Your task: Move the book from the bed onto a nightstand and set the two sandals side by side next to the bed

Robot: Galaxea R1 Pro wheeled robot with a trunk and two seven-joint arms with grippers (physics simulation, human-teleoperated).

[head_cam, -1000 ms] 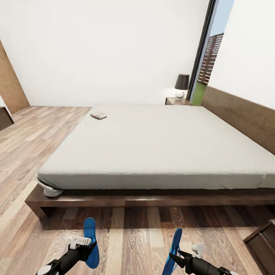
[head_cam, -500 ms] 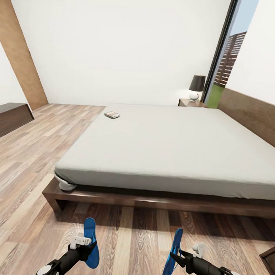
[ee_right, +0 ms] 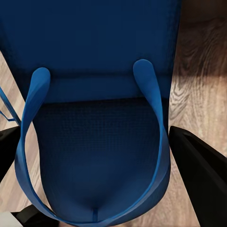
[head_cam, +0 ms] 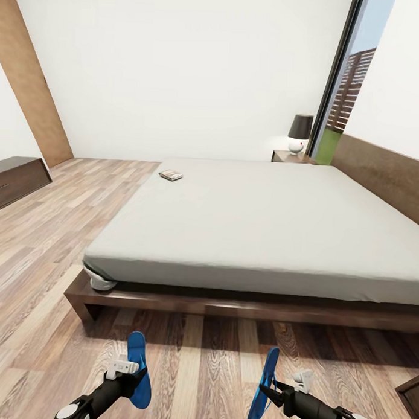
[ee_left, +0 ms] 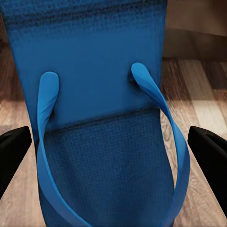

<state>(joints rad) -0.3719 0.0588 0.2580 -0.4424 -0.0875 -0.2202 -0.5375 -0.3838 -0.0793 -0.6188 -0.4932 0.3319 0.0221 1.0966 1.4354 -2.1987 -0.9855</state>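
Spanning wood-plank floor point(head_cam: 46, 228), low grey bed point(head_cam: 257, 223) under white walls point(head_cam: 178, 69).

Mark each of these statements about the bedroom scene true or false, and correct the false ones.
1. Each hand holds a blue sandal. True: the left hand holds the left sandal, and the right hand holds the right sandal.
2. The book lies on the nightstand. False: it lies on the bed, near the far corner at its foot end.
3. A lamp stands on the nightstand. True.
4. Both sandals rest flat on the floor. False: they are held up on edge above it.
5. The nightstand stands beside the headboard. True.
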